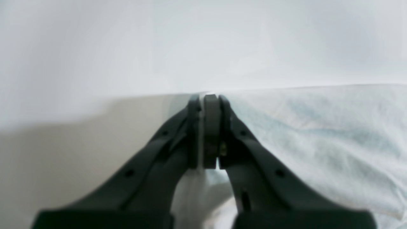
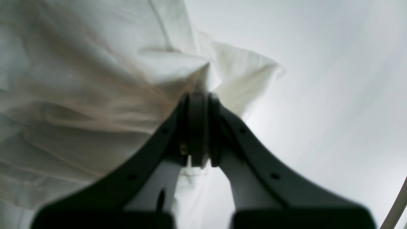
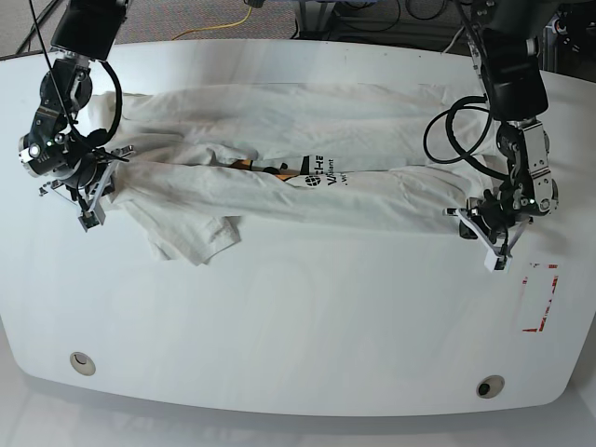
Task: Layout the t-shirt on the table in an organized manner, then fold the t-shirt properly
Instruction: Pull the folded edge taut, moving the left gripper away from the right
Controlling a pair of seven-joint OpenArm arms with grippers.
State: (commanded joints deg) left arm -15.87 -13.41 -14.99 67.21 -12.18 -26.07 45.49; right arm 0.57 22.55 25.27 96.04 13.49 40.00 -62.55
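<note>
The white t-shirt (image 3: 279,186) lies stretched sideways across the far half of the table (image 3: 307,326), doubled lengthwise. A strip of its orange graphic and black lettering (image 3: 321,172) shows at the fold. A sleeve (image 3: 191,237) juts toward the front at the left. My left gripper (image 3: 472,220) is at the shirt's right end, shut on its edge. In the left wrist view its fingers (image 1: 208,98) pinch thin white cloth (image 1: 318,133). My right gripper (image 3: 110,179) is shut on the shirt's left end. In the right wrist view the bunched fabric (image 2: 79,95) gathers at its closed tips (image 2: 198,97).
Two round grommet holes (image 3: 82,361) (image 3: 490,385) sit near the front edge. A red-outlined rectangle mark (image 3: 540,298) lies at the right, just in front of my left gripper. Cables, including a yellow one (image 3: 219,28), run on the floor behind the table.
</note>
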